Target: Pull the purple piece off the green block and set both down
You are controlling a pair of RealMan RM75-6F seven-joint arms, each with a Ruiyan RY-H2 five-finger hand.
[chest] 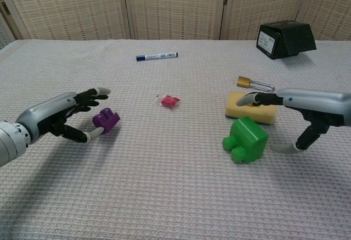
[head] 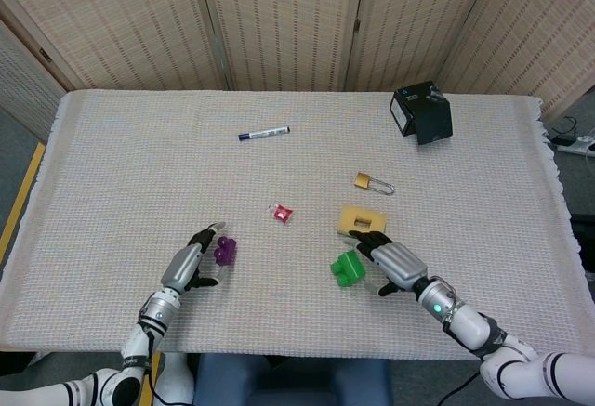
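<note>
Chest view shows your two pieces already apart and both down on the table (chest: 175,196), so the pull itself looks done. The purple piece (chest: 106,120) lies near the left, just beside your left hand (chest: 60,116), whose fingers are spread with nothing in them. The green block (chest: 245,139) lies tipped on its side at near right (studs toward the camera), just beside the yellow block (chest: 250,108). Your right hand (chest: 307,111) is wide too, fingers arched over and past the green block rather than clamped on it, though I cannot tell whether a fingertip brushes it. My guess is that each piece sits where its hand let go. From the head view, the purple piece (head: 224,252) and green block (head: 348,268) lie well apart, so withdrawing either hand should not disturb the other piece.
</note>
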